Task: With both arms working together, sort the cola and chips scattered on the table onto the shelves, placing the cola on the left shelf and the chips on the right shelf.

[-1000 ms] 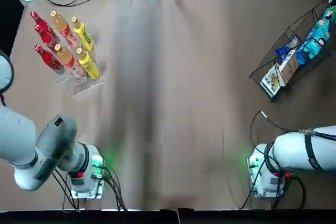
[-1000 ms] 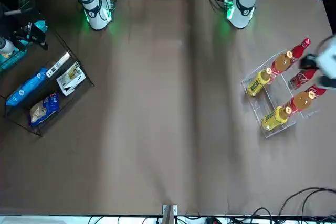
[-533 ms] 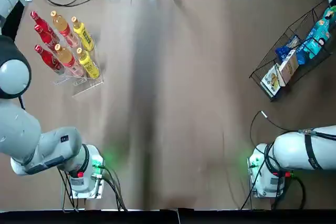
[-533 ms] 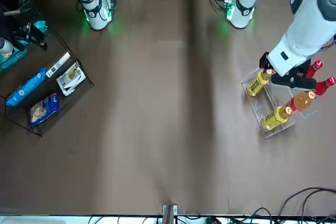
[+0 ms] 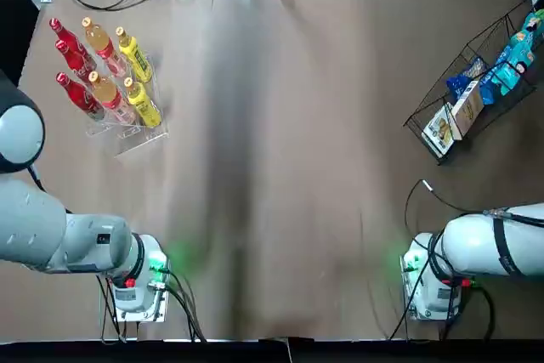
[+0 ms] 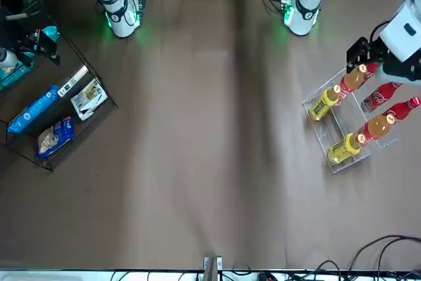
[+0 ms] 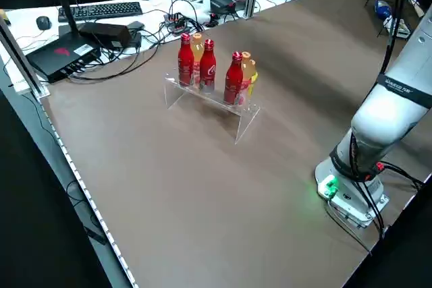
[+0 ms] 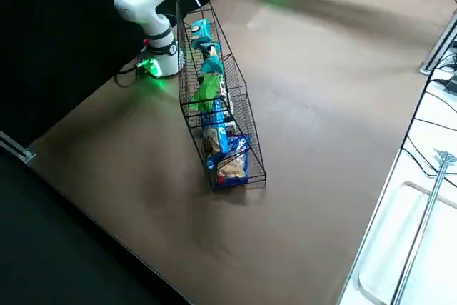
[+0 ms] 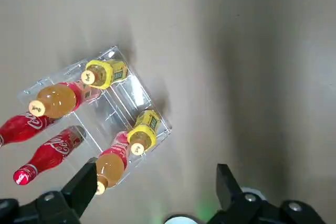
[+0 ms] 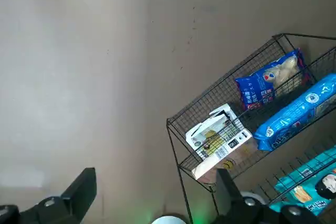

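Three red cola bottles point(image 5: 78, 96) stand in the clear rack point(image 9: 110, 109); the left gripper point(image 9: 154, 178) hovers above, fingers apart; the right gripper point(image 10: 156, 181), also spread, is above the desk point(image 10: 79, 77) beside the black wire basket point(image 10: 210, 95) holding chips point(image 8: 206, 93)

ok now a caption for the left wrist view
Left claw open beside the clear rack of yellow, orange and red bottles

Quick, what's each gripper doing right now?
Left gripper: open, holding nothing, above the clear rack.
Right gripper: open, holding nothing, by the black wire basket.
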Tool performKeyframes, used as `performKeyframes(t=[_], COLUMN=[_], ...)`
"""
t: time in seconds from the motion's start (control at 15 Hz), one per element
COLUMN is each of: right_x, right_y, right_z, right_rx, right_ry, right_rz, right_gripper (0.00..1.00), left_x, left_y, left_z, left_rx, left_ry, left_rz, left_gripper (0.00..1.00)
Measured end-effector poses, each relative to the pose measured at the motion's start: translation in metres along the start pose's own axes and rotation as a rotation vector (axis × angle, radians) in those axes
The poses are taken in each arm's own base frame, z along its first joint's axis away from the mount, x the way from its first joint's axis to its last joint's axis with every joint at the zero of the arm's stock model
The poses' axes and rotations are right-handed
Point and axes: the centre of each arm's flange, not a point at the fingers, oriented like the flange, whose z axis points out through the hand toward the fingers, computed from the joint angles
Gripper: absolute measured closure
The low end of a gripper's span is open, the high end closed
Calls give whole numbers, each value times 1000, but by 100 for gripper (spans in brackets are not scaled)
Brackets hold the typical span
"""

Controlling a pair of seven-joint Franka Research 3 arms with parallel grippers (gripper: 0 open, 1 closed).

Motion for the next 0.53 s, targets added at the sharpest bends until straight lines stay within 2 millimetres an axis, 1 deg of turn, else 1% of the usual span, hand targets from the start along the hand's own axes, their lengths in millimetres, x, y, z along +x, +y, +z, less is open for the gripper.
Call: performKeyframes(t=[0.27,0.53], right_x=[0,1], right_y=[0,-1], right_z=[0,1], right_rx=[0,0], right_ry=[0,-3], right_rz=[0,-3], right_gripper=[0,0], left_x=[1,2], left_y=[10,10], left_z=[8,18], left_rx=[0,-2], left_ry=[-20,-53], left_rz=[18,15], left_gripper=[0,0])
